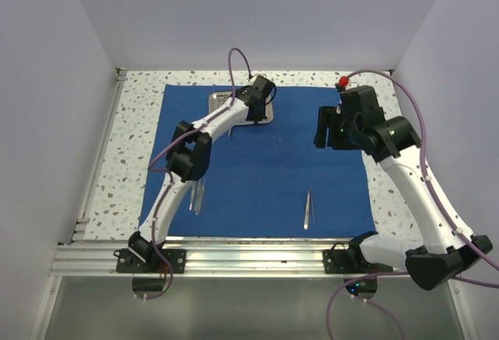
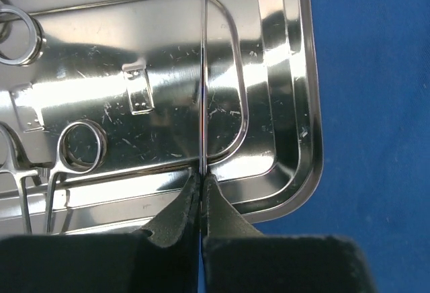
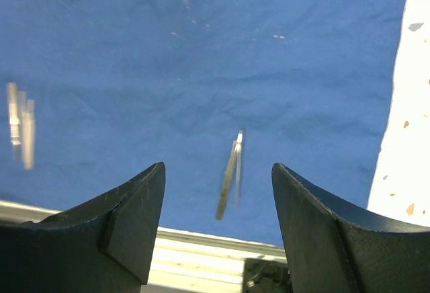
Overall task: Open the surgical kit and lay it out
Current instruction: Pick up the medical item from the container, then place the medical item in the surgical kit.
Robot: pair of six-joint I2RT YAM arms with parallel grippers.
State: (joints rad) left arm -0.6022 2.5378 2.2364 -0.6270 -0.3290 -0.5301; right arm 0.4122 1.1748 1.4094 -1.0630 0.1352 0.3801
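Your speckled tabletop [image 1: 132, 122] carries the blue cloth [image 1: 265, 176]. Its wrist view shows the left gripper [image 2: 201, 176], jaws pinched on a thin steel instrument [image 2: 203, 71] over the tray [image 2: 295, 105]. The right gripper [image 3: 218, 166] hangs, jaws wide, above tweezers [image 3: 230, 172].

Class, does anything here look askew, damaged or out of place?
Nothing stands out. The cloth lies flat, the tray sits square on it, tweezers lie straight, and the left hand pinches a thin tool.

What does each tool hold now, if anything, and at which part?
The left tool is shut on a slim steel instrument, pinched at its near end, over the tray. The right tool is open and holds nothing.
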